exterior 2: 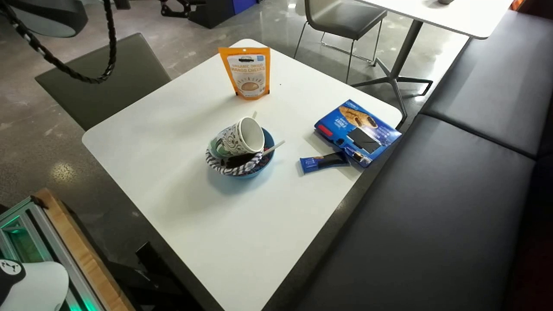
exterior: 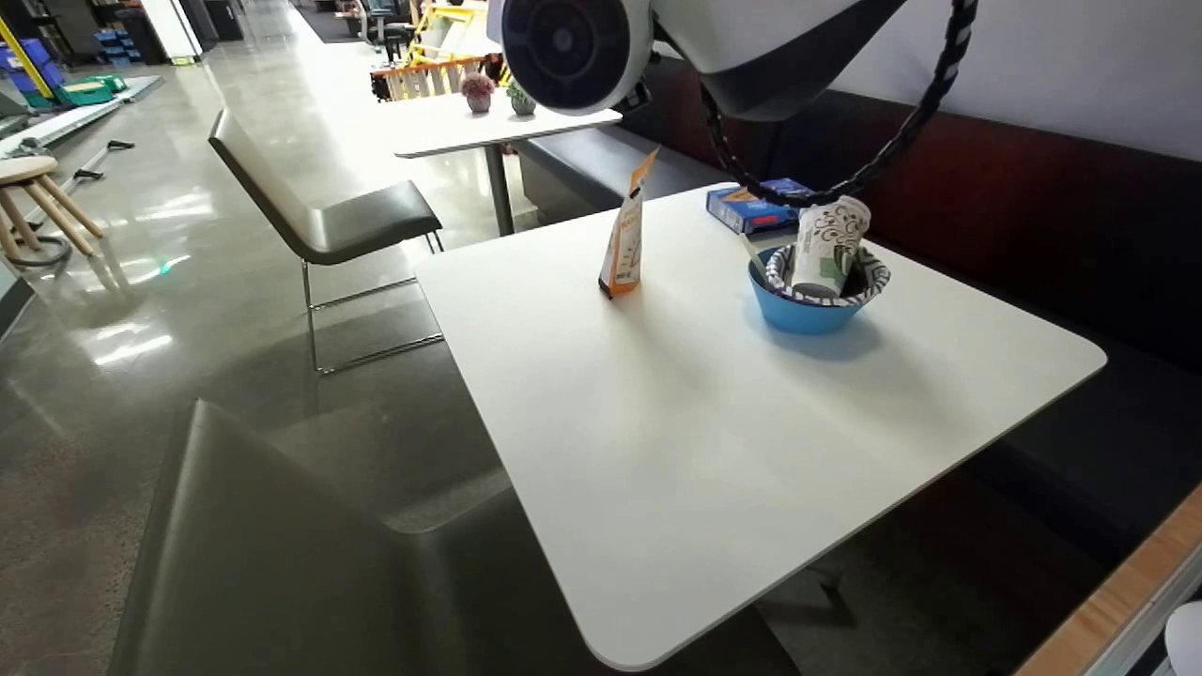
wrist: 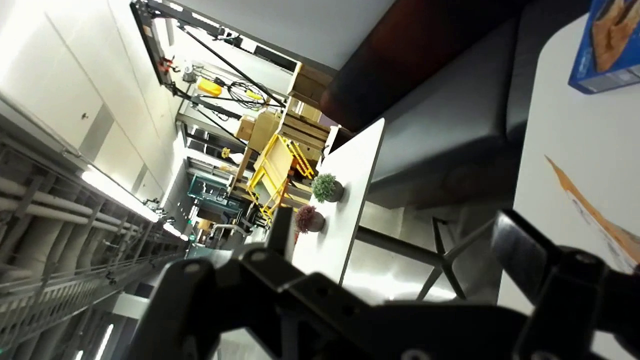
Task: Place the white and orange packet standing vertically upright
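The white and orange packet (exterior: 625, 242) stands upright on the white table (exterior: 601, 451) in an exterior view, seen nearly edge-on. Its printed front shows in an exterior view (exterior 2: 249, 74), with the base down on the table. In the wrist view, which is turned sideways, the packet (wrist: 595, 216) is at the right edge, partly hidden behind a finger. My gripper (wrist: 400, 240) is open, with nothing between its fingers, above and apart from the packet. A black jointed part at the top of an exterior view may belong to the gripper; I cannot tell.
A blue bowl (exterior 2: 268, 142) holds a patterned paper cup (exterior 2: 235, 137) and a striped liner. A blue box (exterior 2: 358, 129) and a blue wrapper (exterior 2: 323, 162) lie by the bench (exterior 2: 453, 207). The arm (exterior: 577, 47) hangs over the table with a looping cable (exterior: 925, 113).
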